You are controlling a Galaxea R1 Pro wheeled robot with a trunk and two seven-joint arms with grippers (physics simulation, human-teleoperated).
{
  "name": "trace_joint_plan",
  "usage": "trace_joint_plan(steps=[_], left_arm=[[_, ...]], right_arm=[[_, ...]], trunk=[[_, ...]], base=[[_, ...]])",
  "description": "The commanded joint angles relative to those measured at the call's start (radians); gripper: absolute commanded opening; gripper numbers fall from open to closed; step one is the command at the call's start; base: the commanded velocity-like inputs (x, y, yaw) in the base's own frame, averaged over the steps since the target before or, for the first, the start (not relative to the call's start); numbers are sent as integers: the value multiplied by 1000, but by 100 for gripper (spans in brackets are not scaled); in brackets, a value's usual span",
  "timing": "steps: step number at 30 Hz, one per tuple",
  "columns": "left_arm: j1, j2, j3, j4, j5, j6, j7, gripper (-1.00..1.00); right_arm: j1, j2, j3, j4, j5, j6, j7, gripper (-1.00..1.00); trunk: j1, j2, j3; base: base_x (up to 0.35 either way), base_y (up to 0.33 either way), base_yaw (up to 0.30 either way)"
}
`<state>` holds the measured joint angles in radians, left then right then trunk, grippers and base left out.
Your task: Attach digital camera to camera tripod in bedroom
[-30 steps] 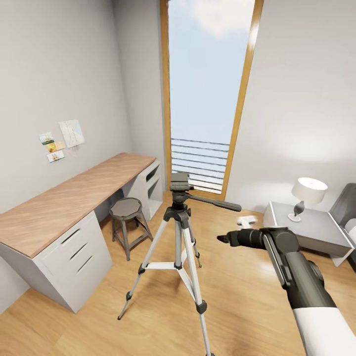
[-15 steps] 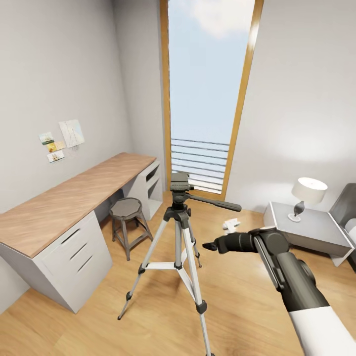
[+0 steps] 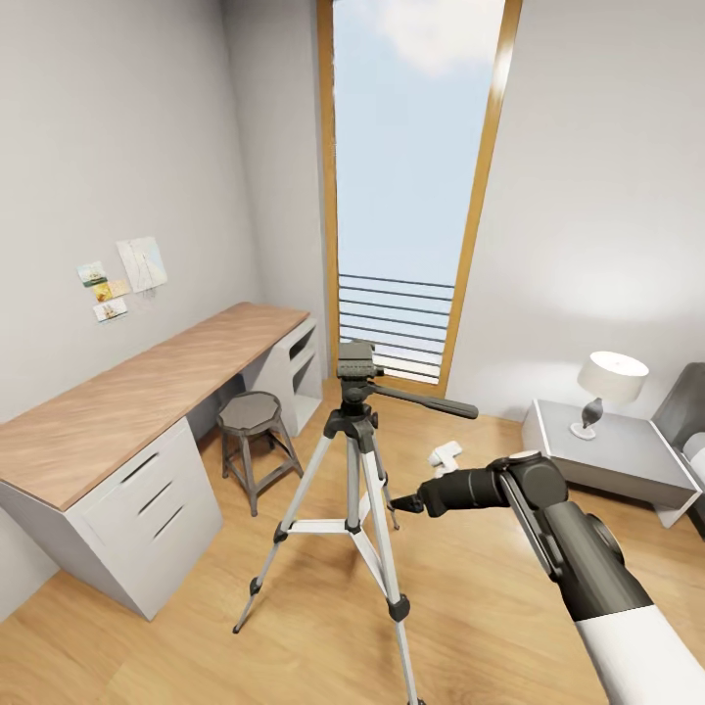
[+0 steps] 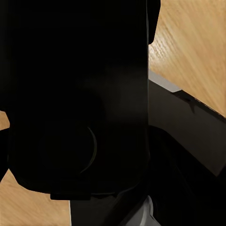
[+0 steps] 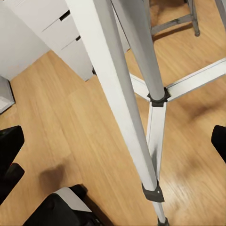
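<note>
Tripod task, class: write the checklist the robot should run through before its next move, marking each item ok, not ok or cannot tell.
1. Tripod standing upright on the floor: ok.
2. Tripod head bare, ready for mounting: ok.
3. Right gripper open, empty, by the tripod legs: ok.
4. Right gripper clear of the legs: cannot tell.
5. Camera held in the left gripper: cannot tell; the left wrist view is dark.
6. Stool clear of the tripod: ok.
</note>
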<state>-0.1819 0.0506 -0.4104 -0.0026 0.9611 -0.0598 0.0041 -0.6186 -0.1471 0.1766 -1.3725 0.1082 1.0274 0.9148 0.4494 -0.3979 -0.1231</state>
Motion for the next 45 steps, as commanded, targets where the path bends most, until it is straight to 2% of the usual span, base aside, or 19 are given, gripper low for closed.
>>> trace_joint_plan(steps=[1, 7, 11, 15, 19, 25, 28, 31, 33, 35, 45], left_arm=[[-1, 0, -8, 0, 7, -2, -1, -100], [-1, 0, -8, 0, 7, -2, -1, -100], [-1, 0, -8, 1, 7, -2, -1, -100], [0, 0, -8, 0, 7, -2, -1, -100], [0, 0, -8, 0, 7, -2, -1, -100], [-1, 0, -8, 0, 7, -2, -1, -100], [-1, 0, -8, 0, 7, -2, -1, -100], [-1, 0, -8, 0, 7, -2, -1, -100], [-1, 0, -8, 0, 7, -2, -1, -100], [-1, 0, -8, 0, 7, -2, -1, -100], [-1, 0, -8, 0, 7, -2, -1, -100]], right_arm=[[-1, -1, 1, -1, 10, 2, 9, 100], [-1, 5, 1, 8, 6, 0, 3, 100], [-1, 13, 0, 57, 12, -18, -3, 100], [-1, 15, -3, 66, 9, -93, -10, 100], [-1, 17, -5, 70, 3, -201, -45, 100], [-1, 27, -6, 71, 1, -251, -112, 100], [-1, 39, -6, 72, 0, -259, -146, 100], [-1, 65, -6, 72, 0, -264, -181, 100], [-1, 101, -6, 72, 2, -268, -203, 100], [-1, 115, -5, 73, 3, -272, -208, 100], [-1, 130, -2, 103, -3, -273, -200, 100]], trunk=[[1, -2, -2], [1, -2, -2], [1, -2, -2], [1, -2, -2], [1, -2, -2], [1, -2, -2], [1, -2, -2], [1, -2, -2], [1, -2, -2], [1, -2, -2], [1, -2, -2]], base=[[0, 0, 0], [0, 0, 0], [0, 0, 0], [0, 0, 0], [0, 0, 0], [0, 0, 0], [0, 0, 0], [0, 0, 0], [0, 0, 0], [0, 0, 0], [0, 0, 0]])
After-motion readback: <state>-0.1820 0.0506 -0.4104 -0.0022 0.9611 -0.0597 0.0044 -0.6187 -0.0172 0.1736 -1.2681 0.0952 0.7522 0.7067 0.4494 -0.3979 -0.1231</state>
